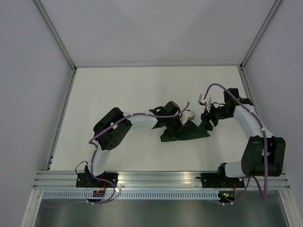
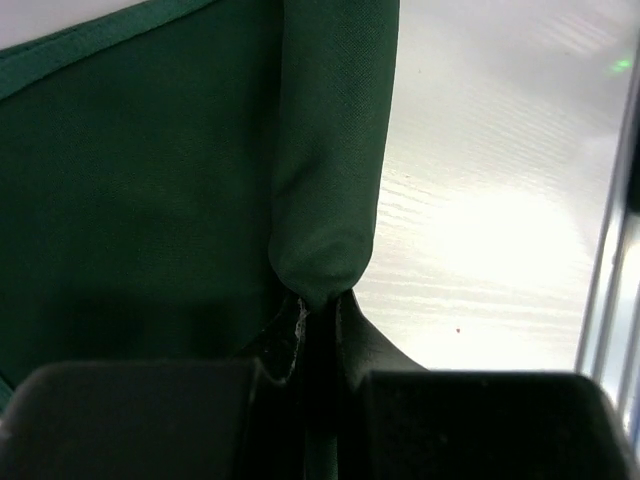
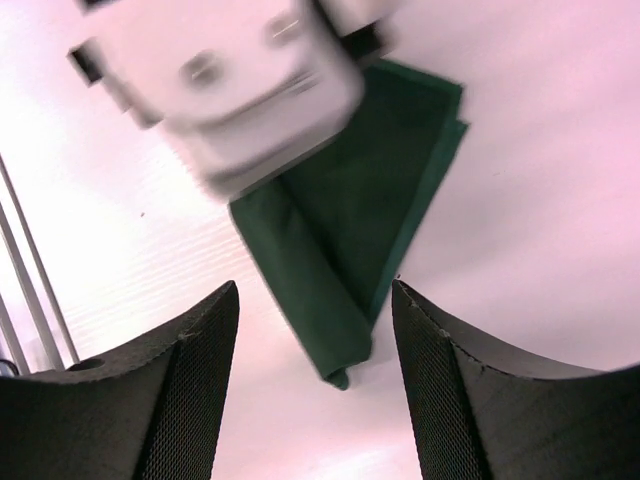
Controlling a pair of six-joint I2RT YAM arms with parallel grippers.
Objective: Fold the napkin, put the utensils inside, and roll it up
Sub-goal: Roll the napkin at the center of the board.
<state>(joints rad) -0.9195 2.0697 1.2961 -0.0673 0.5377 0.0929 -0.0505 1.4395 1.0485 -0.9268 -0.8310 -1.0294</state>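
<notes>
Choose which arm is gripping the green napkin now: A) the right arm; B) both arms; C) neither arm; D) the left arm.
D: the left fingers pinch a fold of the napkin, while the right fingers stand open away from it, holding nothing.

Overhead view: even, soft light with faint shadows. Left wrist view: glare washes out the bench (image 2: 500, 230) at right, the napkin (image 2: 150, 200) is dim, and the bottom edge is blurred. Right wrist view: pinkish cast, upper left out of focus.
</notes>
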